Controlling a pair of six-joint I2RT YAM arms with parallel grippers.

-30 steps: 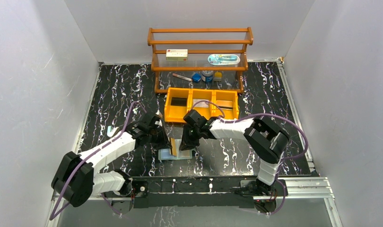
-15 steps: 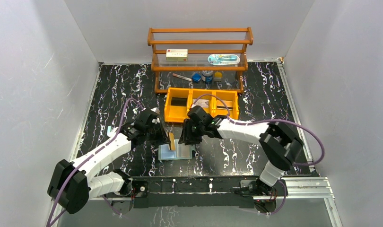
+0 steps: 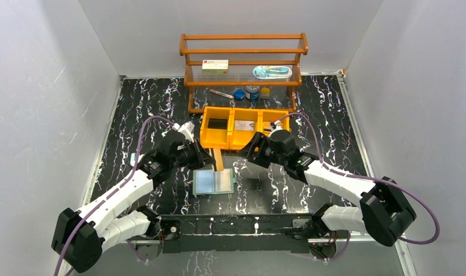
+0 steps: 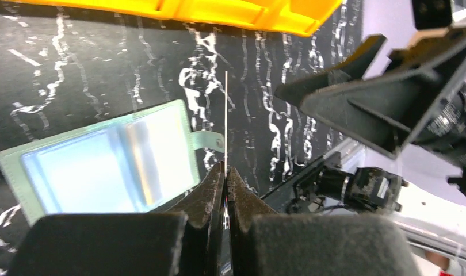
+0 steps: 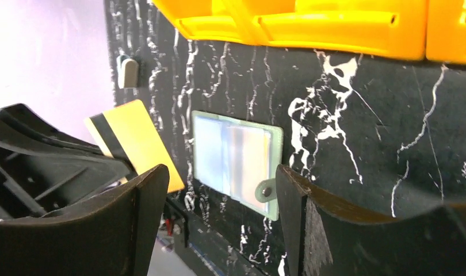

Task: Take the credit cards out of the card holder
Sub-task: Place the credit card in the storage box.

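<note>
Left gripper (image 4: pixel 225 172) clamps the card (image 5: pixel 136 141) just beside the holder (image 3: pixel 214 181). It looks light, stiff and slick, so pinch its flat faces. Right gripper (image 3: pixel 251 150) released.

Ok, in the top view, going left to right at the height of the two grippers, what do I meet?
left gripper → orange card pinched in it → right gripper, open. The card holder lies below these, so it is left out.
</note>
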